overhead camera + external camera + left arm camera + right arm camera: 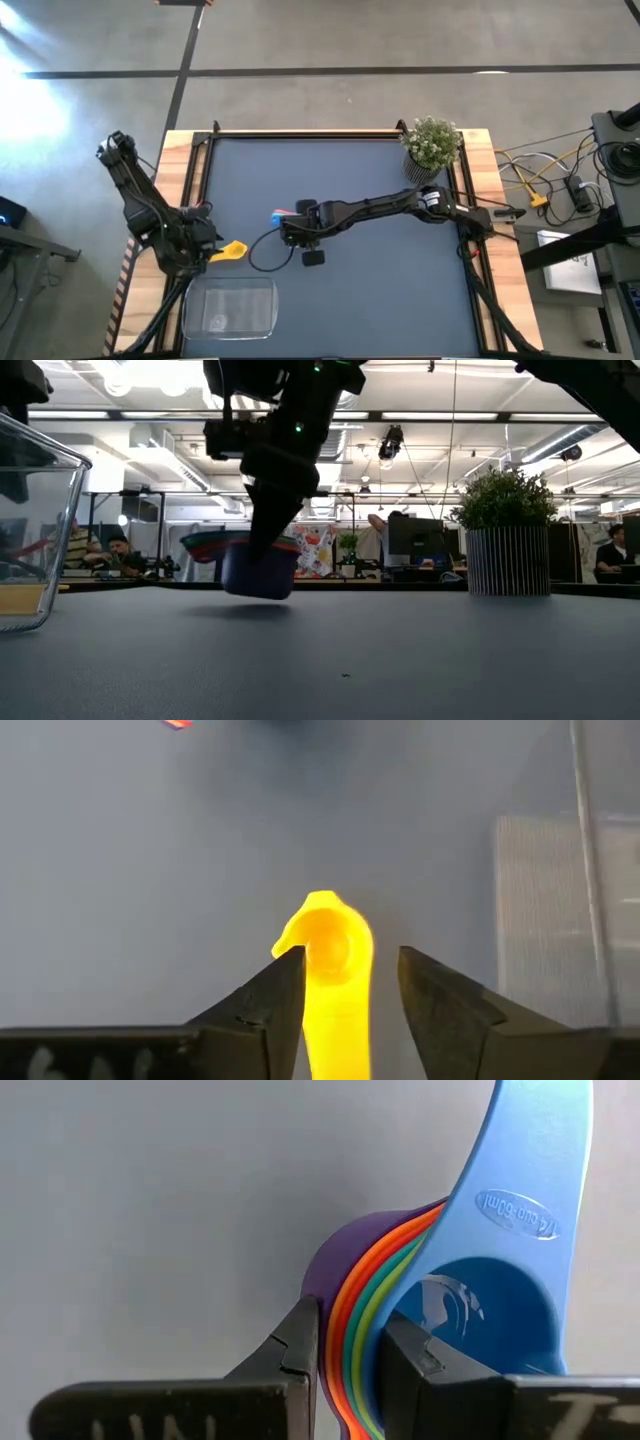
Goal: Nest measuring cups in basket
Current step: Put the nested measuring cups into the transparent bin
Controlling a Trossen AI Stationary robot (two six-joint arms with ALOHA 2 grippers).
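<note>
My right gripper [288,222] reaches to the table's middle and is shut on a nested stack of measuring cups [255,565]. The stack has purple outermost, then orange, red and green rims, with light blue innermost [500,1310]. My left gripper [215,250] is near the table's left side, just beyond the clear basket [230,308]. It is open, with its fingers on either side of the yellow cup [325,945]. A gap shows beside one finger. The yellow cup [234,250] points toward the table's middle. The dark blue cup is not seen apart. My right gripper pinches the stack's walls at the rim. One finger [295,1345] is outside the purple cup [318,1275] and one [415,1355] is inside the light blue bowl. It comes from above, slanting. The stack is tilted low over the table, and it does not touch.
A potted plant [432,145] stands at the table's far right corner. The basket's clear wall [40,490] rises close to the low camera. Dark mat lies open between the stack and the basket. Cables and equipment sit off the table's right edge.
</note>
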